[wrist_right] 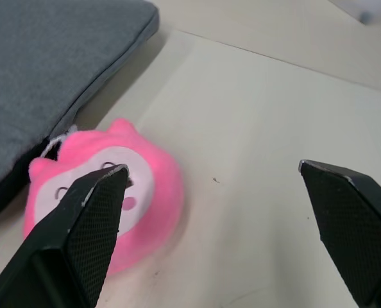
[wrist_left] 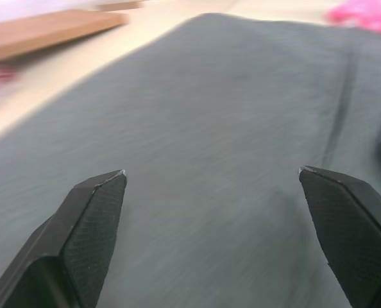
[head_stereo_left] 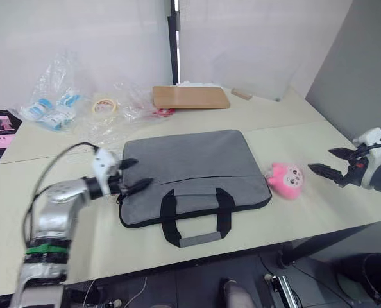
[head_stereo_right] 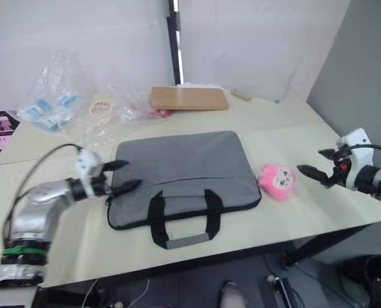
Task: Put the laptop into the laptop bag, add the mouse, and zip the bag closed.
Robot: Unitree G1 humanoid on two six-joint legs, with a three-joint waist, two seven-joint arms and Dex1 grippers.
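Facing pink plush toy (wrist_right: 107, 205), jaws apart.

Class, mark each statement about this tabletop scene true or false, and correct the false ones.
1. The laptop bag lies flat on the table. True.
2. The pink plush toy sits on top of the bag. False: it rests on the table beside the bag.
3. The left end effector is open at the bag's edge. True.
4. The right end effector grips the plush toy. False: it is open, apart from the toy.
5. The brown board lies behind the bag. True.
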